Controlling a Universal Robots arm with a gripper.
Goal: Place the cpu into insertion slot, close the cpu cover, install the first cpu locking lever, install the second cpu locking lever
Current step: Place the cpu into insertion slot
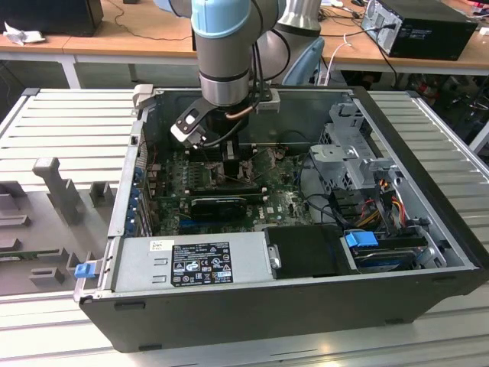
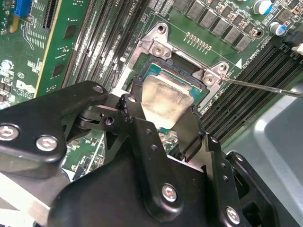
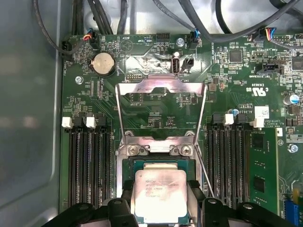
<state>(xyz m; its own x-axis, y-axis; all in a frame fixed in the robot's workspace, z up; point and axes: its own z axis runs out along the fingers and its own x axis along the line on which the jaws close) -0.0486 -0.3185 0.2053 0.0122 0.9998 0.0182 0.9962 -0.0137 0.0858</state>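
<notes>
While the open computer case [image 1: 229, 306] lies on a ribbed grey table [image 1: 69, 115] before wooden desks [image 1: 137, 42], my gripper [image 2: 163, 116], widely spread, straddles the cpu [image 3: 160, 191] at the insertion slot [image 3: 161, 162], cpu cover [image 3: 161, 86] raised.

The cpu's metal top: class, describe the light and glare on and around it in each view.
Second wrist view: the cpu carries a washed-out white sheen. First wrist view: its top is evenly lit, but the raised cpu cover glares pale pink. Exterior view: the motherboard sits dim beneath the arm.
</notes>
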